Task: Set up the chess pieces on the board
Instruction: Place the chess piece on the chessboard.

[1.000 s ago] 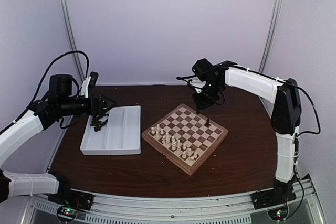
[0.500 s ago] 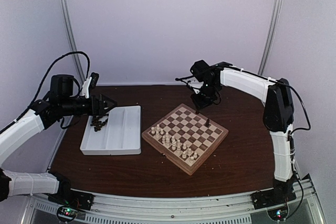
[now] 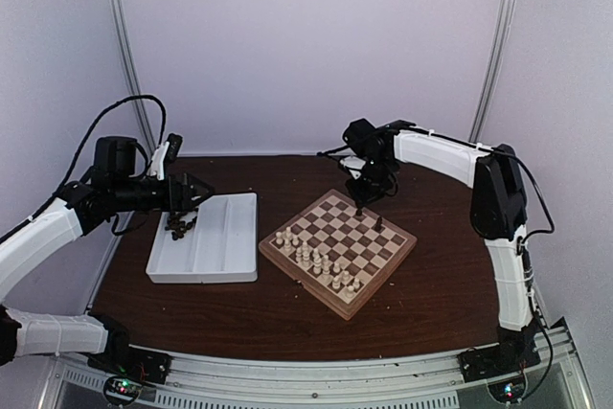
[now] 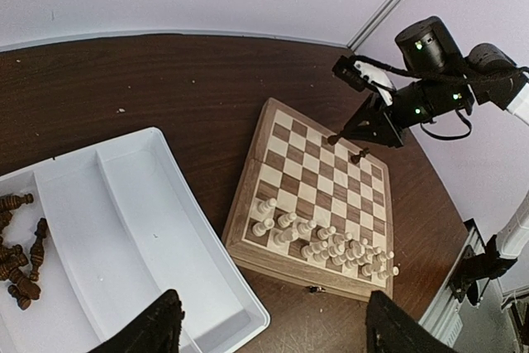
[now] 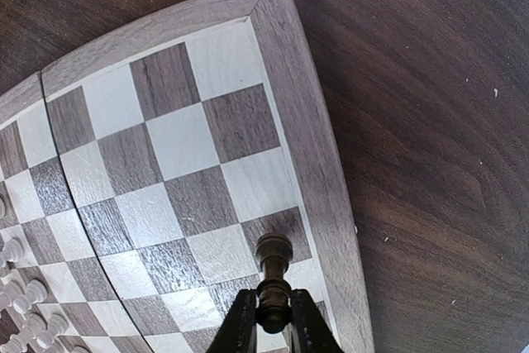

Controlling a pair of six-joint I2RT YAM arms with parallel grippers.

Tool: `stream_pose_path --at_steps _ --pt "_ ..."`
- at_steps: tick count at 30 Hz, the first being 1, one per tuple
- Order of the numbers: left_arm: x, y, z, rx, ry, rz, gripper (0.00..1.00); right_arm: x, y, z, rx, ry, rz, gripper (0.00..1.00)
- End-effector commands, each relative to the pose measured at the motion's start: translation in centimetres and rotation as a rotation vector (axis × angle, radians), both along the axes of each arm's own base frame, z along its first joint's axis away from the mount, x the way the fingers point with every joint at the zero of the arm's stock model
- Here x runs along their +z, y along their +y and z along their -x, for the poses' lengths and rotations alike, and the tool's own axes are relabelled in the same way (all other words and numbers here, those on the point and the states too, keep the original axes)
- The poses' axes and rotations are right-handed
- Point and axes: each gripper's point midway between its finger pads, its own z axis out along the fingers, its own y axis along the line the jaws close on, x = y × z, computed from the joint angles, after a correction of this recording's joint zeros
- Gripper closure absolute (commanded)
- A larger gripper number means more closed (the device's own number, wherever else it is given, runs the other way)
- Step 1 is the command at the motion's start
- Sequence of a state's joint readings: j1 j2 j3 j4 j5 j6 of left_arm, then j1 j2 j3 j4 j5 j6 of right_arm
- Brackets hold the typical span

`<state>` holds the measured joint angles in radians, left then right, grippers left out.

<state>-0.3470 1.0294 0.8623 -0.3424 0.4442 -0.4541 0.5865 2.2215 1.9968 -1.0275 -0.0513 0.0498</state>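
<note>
The board (image 3: 305,283) lies right of centre on the dark table. My right gripper (image 3: 361,204) hangs over its far edge, shut on a dark chess piece (image 5: 274,283) held upright over the squares beside the rim (image 5: 310,146). Another dark piece (image 3: 379,223) stands on the board near its right corner. More dark chess pieces (image 4: 21,254) lie heaped in the far-left compartment of the white tray (image 4: 124,229). My left gripper (image 3: 196,189) hovers open above the tray, nothing between its fingers (image 4: 165,324).
Cream-white figures (image 3: 316,261) fill two rows along the board's near-left side. The white tray (image 3: 225,237) sits to the left of the board, a strip of bare table between them. The right arm arches over the table's far right.
My right gripper has moved a little left and down toward the board's far edge with the dark piece in it. The left arm has stayed still.
</note>
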Motion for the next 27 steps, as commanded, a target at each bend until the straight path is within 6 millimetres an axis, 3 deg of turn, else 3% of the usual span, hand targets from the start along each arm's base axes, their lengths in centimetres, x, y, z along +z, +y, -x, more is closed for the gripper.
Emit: stream_pose_path --at_steps 1,19,25,27 --pt "1.5 -0.2 -0.5 -0.007 -0.053 -0.002 0.24 0.1 -0.1 -0.8 0.002 -0.01 0.008 0.85" --pt "1.3 -0.2 -0.6 -0.003 -0.051 -0.005 0.24 -0.9 -0.8 -0.5 -0.002 0.019 0.053 0.83" --pt "1.1 -0.1 -0.5 -0.001 -0.049 -0.007 0.24 -0.8 -0.8 -0.6 -0.004 0.013 0.05 0.78" --pt "1.1 -0.1 -0.5 -0.001 -0.047 -0.009 0.24 -0.7 -0.7 -0.7 -0.005 0.009 0.047 0.69"
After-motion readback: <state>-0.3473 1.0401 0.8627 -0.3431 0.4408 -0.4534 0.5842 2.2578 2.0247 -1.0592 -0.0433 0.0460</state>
